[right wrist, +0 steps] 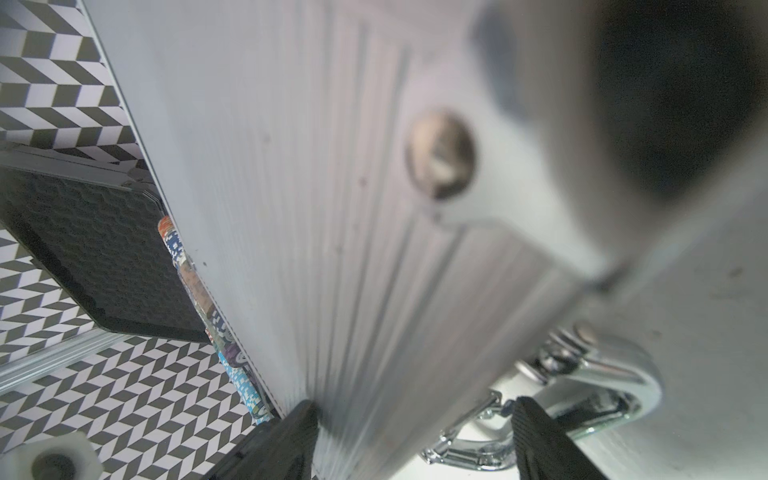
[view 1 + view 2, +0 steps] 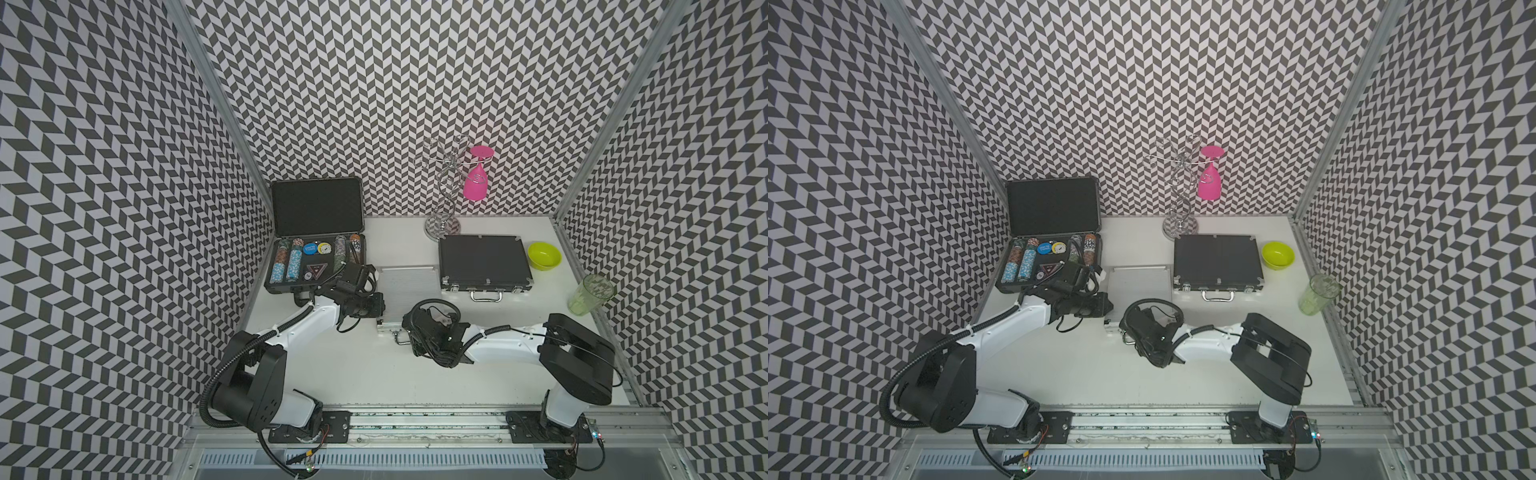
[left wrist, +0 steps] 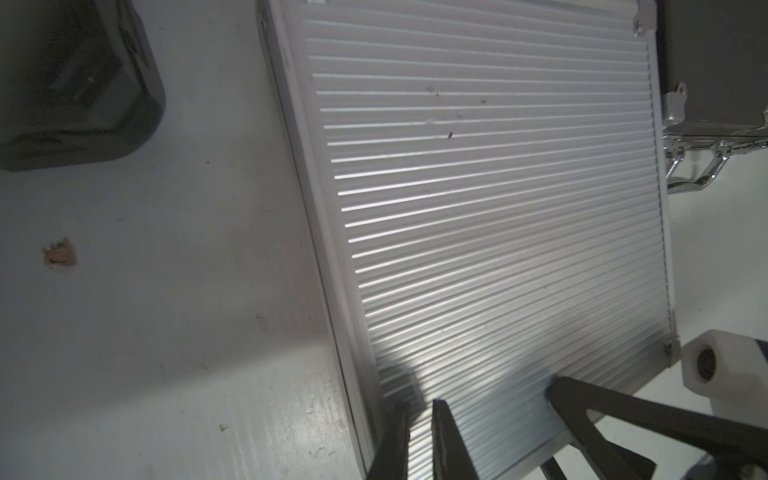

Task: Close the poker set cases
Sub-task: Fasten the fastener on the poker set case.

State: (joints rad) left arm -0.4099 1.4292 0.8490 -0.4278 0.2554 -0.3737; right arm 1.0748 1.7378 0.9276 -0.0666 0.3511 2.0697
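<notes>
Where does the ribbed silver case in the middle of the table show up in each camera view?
Top views: the silver case lies mid-table, lid down, between the open black case and the closed black case.
Left wrist: its ribbed lid fills the picture.
Right wrist: its front corner, close and blurred.
Shared landmark: its chrome handle, at the edge nearest the robot.

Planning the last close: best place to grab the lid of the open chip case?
Take the upright lid by its free top edge, coming from above or behind. It stands open behind the chip tray, hinged along the bottom, so the top edge should swing forward and down with least effort.
</notes>
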